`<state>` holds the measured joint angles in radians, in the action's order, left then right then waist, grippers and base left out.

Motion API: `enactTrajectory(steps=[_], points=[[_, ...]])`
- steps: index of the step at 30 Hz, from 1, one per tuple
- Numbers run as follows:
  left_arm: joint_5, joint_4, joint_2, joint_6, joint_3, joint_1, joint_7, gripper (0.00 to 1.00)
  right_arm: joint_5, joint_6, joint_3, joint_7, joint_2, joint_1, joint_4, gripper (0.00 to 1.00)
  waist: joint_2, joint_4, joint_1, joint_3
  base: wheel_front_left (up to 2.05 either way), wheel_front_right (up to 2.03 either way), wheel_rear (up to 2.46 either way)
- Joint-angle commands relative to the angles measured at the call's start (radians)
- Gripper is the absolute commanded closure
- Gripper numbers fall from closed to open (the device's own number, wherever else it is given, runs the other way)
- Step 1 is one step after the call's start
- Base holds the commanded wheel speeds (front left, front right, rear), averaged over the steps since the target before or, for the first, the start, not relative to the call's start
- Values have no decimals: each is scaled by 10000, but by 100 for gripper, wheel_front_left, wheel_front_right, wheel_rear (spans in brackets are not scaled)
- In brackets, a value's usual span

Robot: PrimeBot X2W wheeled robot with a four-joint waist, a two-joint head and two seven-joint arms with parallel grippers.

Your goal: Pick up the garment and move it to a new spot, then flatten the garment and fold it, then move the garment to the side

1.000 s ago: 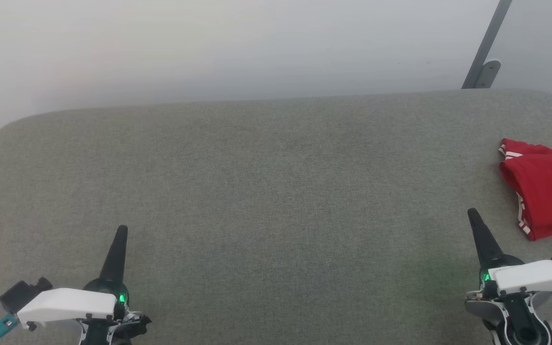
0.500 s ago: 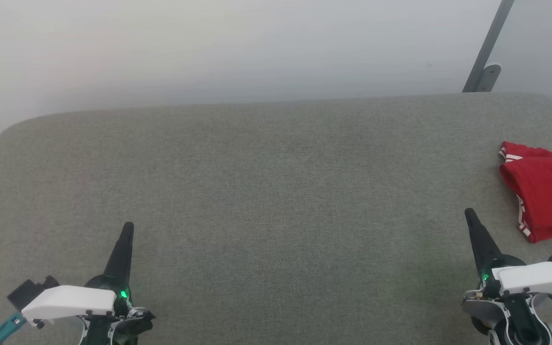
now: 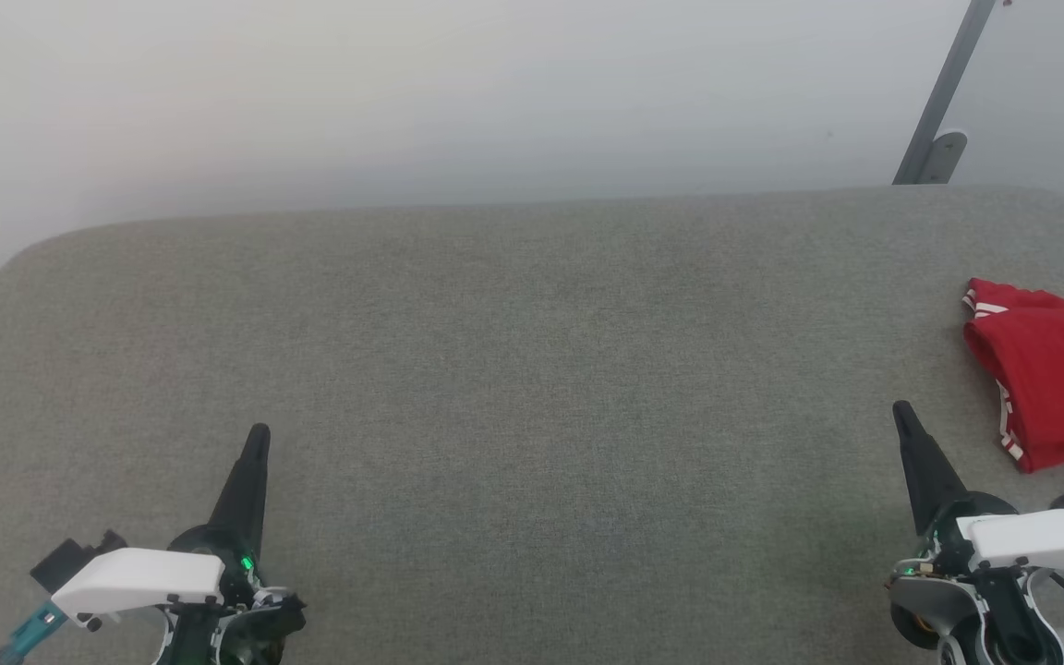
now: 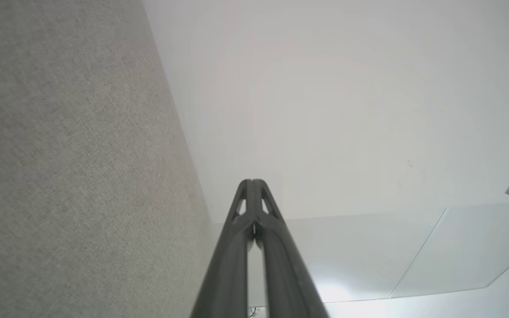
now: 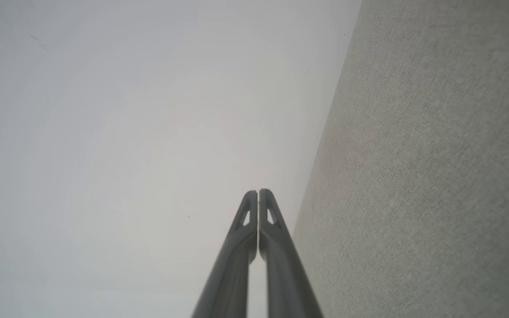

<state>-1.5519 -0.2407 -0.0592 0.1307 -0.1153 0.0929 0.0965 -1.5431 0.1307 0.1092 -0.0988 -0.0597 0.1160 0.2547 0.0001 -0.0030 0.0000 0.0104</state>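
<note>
The garment [image 3: 1054, 369] is a folded red piece with white-striped trim, lying at the right edge of the grey padded table [image 3: 513, 369] and cut off by the head view's border. My right gripper [image 3: 901, 411] stands shut at the lower right, its tip a short way left of the garment and apart from it. At the lower left my left gripper [image 3: 259, 434] is shut and holds nothing. In the left wrist view the left gripper [image 4: 252, 182] has its fingers pressed together, and in the right wrist view the right gripper [image 5: 258, 192] does too.
A pale wall [image 3: 458, 92] rises behind the table's far edge. A grey slanted bar with a bracket [image 3: 940, 139] stands at the back right corner. The table's corners are rounded.
The whole head picture has shifted down slightly, so the camera moved. The left gripper has drifted a little right and forward. The garment has not moved on the table.
</note>
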Motion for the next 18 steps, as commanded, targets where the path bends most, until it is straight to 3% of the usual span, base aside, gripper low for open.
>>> enactTrajectory(steps=[1, 18], points=[[-170, -5, 19, 0, -1, 191, 71, 100, -211, 1, 37, -66, 53, -84, -96, 100, -1, 4, 0, -10, 0, 0, 0], [-612, -50, 113, 0, 4, 216, 221, 100, -713, 0, 61, -183, 122, -112, -124, 100, -1, 30, 0, -73, 0, 0, 0]])
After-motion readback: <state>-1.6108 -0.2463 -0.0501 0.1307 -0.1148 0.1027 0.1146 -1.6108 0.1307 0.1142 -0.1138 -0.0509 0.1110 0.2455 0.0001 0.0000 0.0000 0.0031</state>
